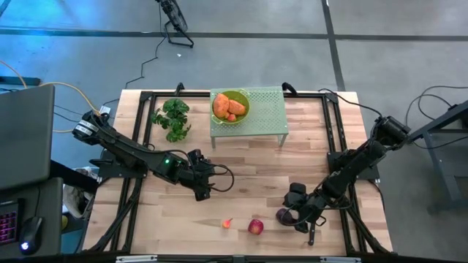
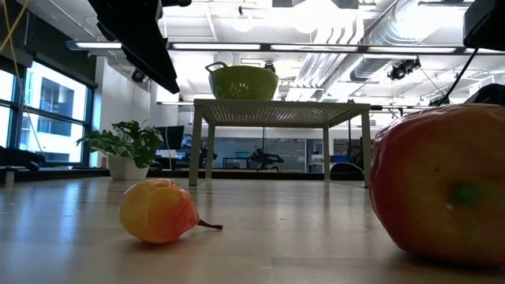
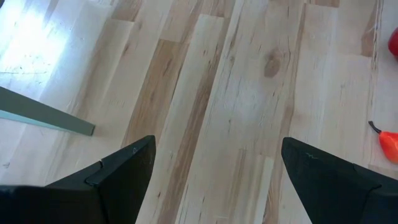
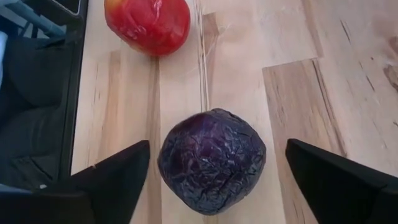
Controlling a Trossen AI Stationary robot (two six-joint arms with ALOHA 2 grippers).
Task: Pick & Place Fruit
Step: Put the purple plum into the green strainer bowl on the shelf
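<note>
Closest to the right wrist camera lies the wrinkled dark purple fruit (image 4: pixel 211 160), on the desk (image 1: pixel 256 168) near its front edge, sitting between the right hand's (image 1: pixel 296 215) spread fingers but not yet touched by them. Just beyond it rests the red apple (image 4: pixel 148 23), and farther left a tiny orange-red piece (image 1: pixel 227 223). Two orange oblong fruits (image 1: pixel 227 107) already sit in the green bowl (image 1: pixel 240 97) on the small perforated stand (image 1: pixel 267 113) at the back. The step in hand appears to be grasping the purple fruit; next the fingers need to settle lower and close evenly around it. The left hand (image 1: pixel 205 183) waits mid-desk, fingers apart and empty
</note>
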